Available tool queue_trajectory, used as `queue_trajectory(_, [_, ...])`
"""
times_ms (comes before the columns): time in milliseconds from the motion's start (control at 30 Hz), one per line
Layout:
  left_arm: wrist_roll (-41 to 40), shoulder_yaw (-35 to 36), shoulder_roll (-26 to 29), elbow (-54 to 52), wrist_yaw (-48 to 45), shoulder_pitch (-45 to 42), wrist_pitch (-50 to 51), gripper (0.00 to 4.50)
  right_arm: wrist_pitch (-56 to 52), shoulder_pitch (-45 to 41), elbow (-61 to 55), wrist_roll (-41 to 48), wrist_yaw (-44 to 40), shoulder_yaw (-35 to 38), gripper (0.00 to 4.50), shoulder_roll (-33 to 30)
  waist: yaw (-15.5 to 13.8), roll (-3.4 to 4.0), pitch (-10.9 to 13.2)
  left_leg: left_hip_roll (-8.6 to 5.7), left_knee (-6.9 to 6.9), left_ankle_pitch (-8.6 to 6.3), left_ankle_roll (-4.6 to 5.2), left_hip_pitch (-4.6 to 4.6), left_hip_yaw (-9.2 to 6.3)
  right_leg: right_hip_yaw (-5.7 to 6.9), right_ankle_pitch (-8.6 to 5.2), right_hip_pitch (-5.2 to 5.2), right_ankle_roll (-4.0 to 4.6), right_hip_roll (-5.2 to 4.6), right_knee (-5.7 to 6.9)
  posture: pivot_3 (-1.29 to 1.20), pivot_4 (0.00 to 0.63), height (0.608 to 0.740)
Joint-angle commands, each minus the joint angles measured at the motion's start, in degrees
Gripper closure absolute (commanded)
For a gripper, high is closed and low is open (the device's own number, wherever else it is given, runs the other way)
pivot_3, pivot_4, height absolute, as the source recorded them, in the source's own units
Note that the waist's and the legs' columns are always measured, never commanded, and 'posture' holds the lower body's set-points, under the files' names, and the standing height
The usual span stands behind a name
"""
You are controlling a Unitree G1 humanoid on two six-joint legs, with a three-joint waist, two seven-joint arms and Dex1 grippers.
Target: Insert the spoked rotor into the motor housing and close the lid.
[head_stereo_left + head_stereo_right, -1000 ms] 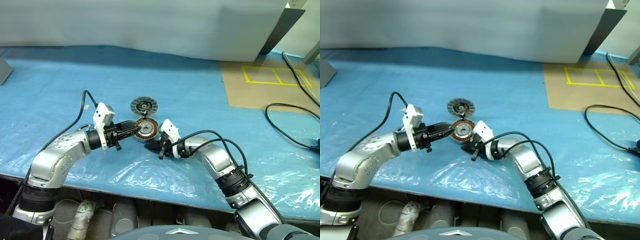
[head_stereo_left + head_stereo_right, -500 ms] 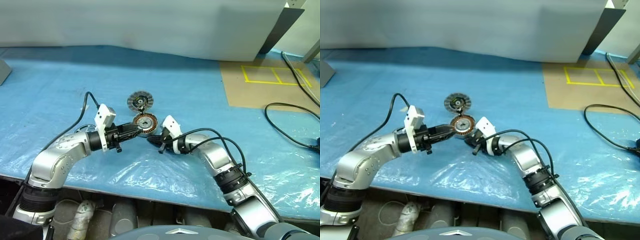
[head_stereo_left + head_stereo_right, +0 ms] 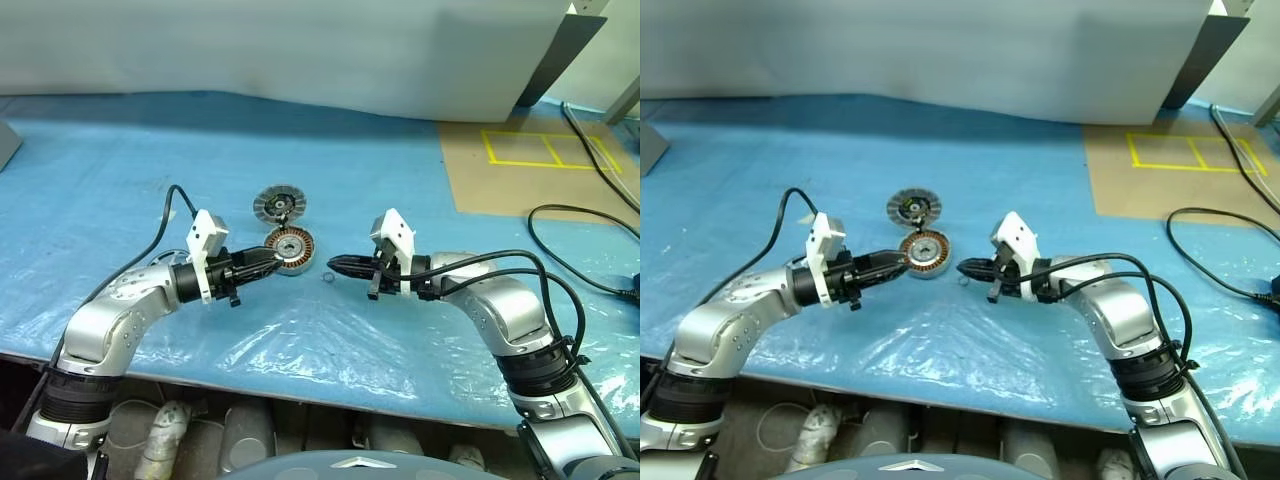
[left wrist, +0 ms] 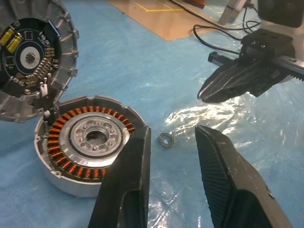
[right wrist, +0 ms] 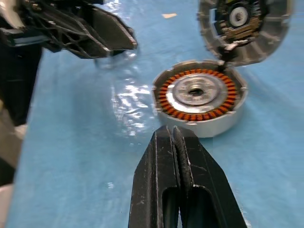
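the housing [image 3: 291, 246] sits flat on the blue sheet [image 3: 120, 160], copper windings up, open face bare. the lid [image 3: 277, 204] lies just beyond it at about 11 o'clock, rims touching or nearly so, its circuit-board face up in the left wrist view. the spoked rotor is partly to be made out behind the left arm's wrist, left of the housing; a small ring [image 4: 166, 139] lies on the sheet just beside the housing at its 3 o'clock, too small to be the rotor.

the left gripper [image 3: 268, 262] comes in from 8 o'clock of the housing, jaws partly apart and holding nothing, one finger close against the housing wall; whether it touches i cannot tell. the right gripper [image 3: 338, 265] hangs at 3 o'clock of the housing, apart from it, jaws almost together and empty, tips aimed at 9 o'clock toward the housing.

the left is the nearer arm. the housing is round, so approach angle matters little. i judge the rotor must go in first; closing the lid then means swinging it from 11 o'clock over the cup.
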State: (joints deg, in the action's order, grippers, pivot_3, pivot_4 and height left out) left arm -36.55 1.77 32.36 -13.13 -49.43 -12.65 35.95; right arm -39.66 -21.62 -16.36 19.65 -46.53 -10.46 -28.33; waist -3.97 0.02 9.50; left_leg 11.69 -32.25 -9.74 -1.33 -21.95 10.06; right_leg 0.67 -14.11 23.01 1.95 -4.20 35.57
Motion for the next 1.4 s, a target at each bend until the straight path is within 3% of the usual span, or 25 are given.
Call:
queue_trajectory(33, [1.7, -0.4, -1.2, 1.2, 0.4, -1.8, -2.6, 2.98, 2.6, 0.1, -2.2, -0.5, 3.0, 2.4, 3.49, 0.9, 0.0, 0.00, 0.0, -0.01, 0.00, 0.00, 0.00, -0.01, 0.00, -0.01, 0.00, 0.00, 0.00, -0.01, -0.01, 0.00, 0.150, 0.740])
queue_trajectory(100, [2.9, -0.6, -1.9, 2.6, 0.4, -2.4, -3.7, 2.98, 2.7, 0.3, -2.5, -0.1, 3.7, 3.0, 2.84, 1.1, -0.1, 0.00, 0.0, -0.01, 0.01, 0.00, 0.00, -0.03, 0.00, -0.01, 0.00, 0.00, 0.00, -0.01, -0.03, 0.00, 0.150, 0.740])
queue_trajectory(167, [3.2, -1.0, -2.0, 3.6, -0.6, -2.8, -4.0, 2.58, 3.0, 0.4, -3.0, 0.1, 3.3, 3.1, 2.12, 0.4, -0.1, 0.00, 0.0, -0.01, 0.01, 0.00, 0.00, -0.04, 0.00, 0.00, 0.00, 0.01, 0.00, 0.00, -0.03, 0.00, 0.150, 0.740])
queue_trajectory(367, [5.6, -2.6, -2.1, 6.4, -4.1, -3.5, -7.8, 0.62, 4.1, -0.1, -3.7, 0.1, -1.0, 1.6, 0.01, -3.7, -0.1, 0.00, 0.0, 0.00, 0.01, 0.00, 0.00, -0.04, 0.00, 0.00, 0.00, 0.02, 0.00, 0.00, -0.03, 0.00, 0.150, 0.740])
queue_trajectory(433, [6.5, -3.1, -2.1, 7.1, -4.8, -3.8, -9.0, 0.03, 4.6, -0.3, -3.8, -0.1, -2.7, 1.0, 0.00, -5.2, -0.1, 0.00, 0.0, 0.00, 0.01, 0.00, 0.00, -0.04, 0.00, 0.00, 0.00, 0.02, 0.00, 0.00, -0.02, 0.00, 0.150, 0.740])
queue_trajectory(633, [9.0, -4.2, -0.6, 6.9, -7.0, -3.8, -11.8, 0.03, 7.1, -4.0, -3.1, -3.7, -8.6, -5.0, 0.00, -9.7, 0.1, 0.00, 0.0, 0.01, 0.00, 0.00, 0.01, -0.04, 0.00, 0.00, 0.00, 0.03, 0.00, 0.00, 0.00, 0.00, 0.150, 0.740])
queue_trajectory(933, [14.6, -5.1, 4.8, 11.9, -14.4, -2.4, -20.3, 0.03, 20.0, -15.7, 10.2, -13.5, -16.2, -15.2, 0.00, -6.6, -0.1, 0.00, 0.0, -0.01, -0.07, 0.00, 0.02, -0.07, 0.03, -0.03, 0.00, 0.09, 0.01, -0.03, 0.10, 0.00, 0.150, 0.740])
queue_trajectory(1400, [13.8, -3.2, 3.7, 5.8, -10.8, 3.4, -19.0, 0.03, 21.7, -7.9, 18.5, -14.5, -12.8, -12.3, 0.00, -2.1, 0.2, -0.03, 0.0, 0.04, -0.11, -0.01, 0.04, -0.04, 0.02, 0.00, 0.01, 0.09, 0.04, -0.01, 0.18, 0.00, 0.150, 0.740])
